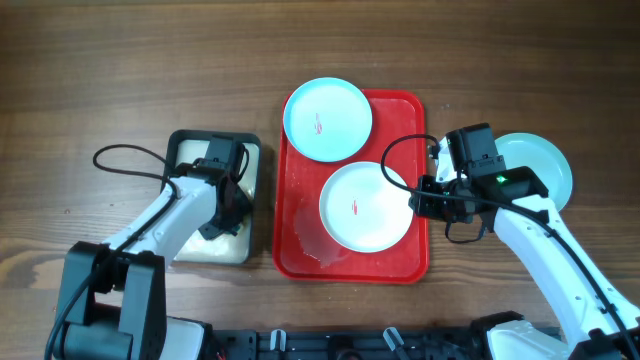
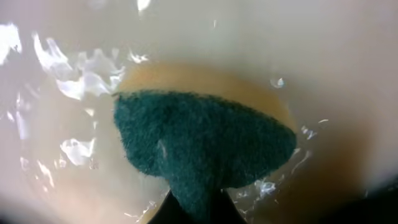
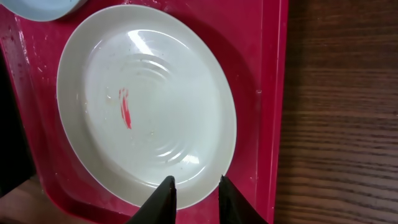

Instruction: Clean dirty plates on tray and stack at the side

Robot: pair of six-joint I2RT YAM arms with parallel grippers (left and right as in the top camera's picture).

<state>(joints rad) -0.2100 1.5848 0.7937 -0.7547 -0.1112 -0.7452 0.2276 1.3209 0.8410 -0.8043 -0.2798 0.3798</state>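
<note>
The tray (image 1: 296, 240) lay in the middle of the table (image 1: 100, 60), red, with a wet sheen in its near left corner. Two plates sat on it. A blue plate (image 1: 328, 120) was at the far left corner, its edge out over the tray's rim. A white plate (image 1: 365, 207) was nearer, toward the right side. The two were close together, though whether they touched could not be told. Each bore a small red smear (image 3: 125, 109) in its middle. A second blue plate (image 1: 545, 165) lay on the table to the right of the tray, partly covered by the right arm (image 1: 545, 235).

The right gripper (image 1: 418, 200) hung at the white plate's right edge. In the wrist view its fingers (image 3: 166, 194) stood a little apart, with the plate's pale rim and a strip of red tray showing in the narrow gap between them. They pinched nothing.

The left gripper (image 1: 225, 215) was down in the pan (image 1: 254, 215), which stood just left of the tray. Its wrist view showed the fingers pressed onto a sponge (image 2: 199, 137) – green scouring pad toward the camera, yellow foam behind. The pad narrowed to a wedge where the dark tips clamped it at the bottom of the frame. Milky water (image 2: 56, 124) surrounded the sponge, with bright glints on its surface
</note>
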